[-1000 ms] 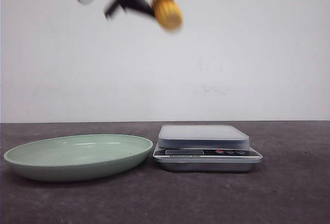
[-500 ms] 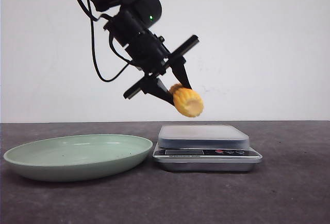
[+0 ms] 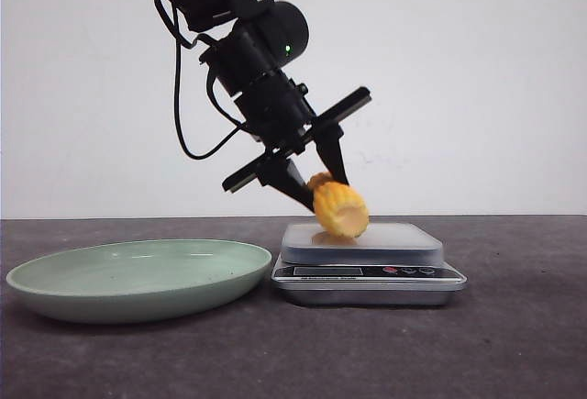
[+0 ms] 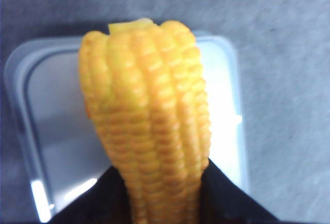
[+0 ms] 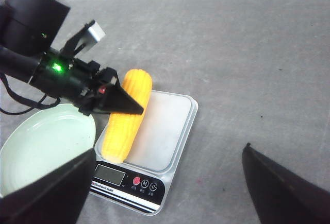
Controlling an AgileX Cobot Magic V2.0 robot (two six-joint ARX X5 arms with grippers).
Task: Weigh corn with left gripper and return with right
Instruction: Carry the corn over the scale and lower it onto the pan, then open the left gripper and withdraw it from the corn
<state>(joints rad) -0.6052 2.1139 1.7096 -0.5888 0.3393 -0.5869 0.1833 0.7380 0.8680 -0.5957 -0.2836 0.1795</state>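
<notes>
The corn (image 3: 340, 209), a stubby yellow cob, is held tilted between the black fingers of my left gripper (image 3: 320, 193). Its lower end is at the platform of the silver kitchen scale (image 3: 396, 238); I cannot tell whether it rests there. In the left wrist view the corn (image 4: 147, 116) fills the middle, clamped between the fingers (image 4: 229, 198), with the scale's platform (image 4: 56, 131) behind it. In the right wrist view, the corn (image 5: 125, 126) lies over the scale (image 5: 165, 131). My right gripper (image 5: 165, 195) hangs high above the table, open wide and empty.
A shallow pale green plate (image 3: 138, 275) stands just left of the scale, also in the right wrist view (image 5: 41, 147). The scale's display and buttons (image 3: 367, 271) face the front. The table is dark grey, with a white wall behind.
My left arm has come down from the top of the view with the corn, lowering it to the scale's platform. Plate and scale have not moved.
</notes>
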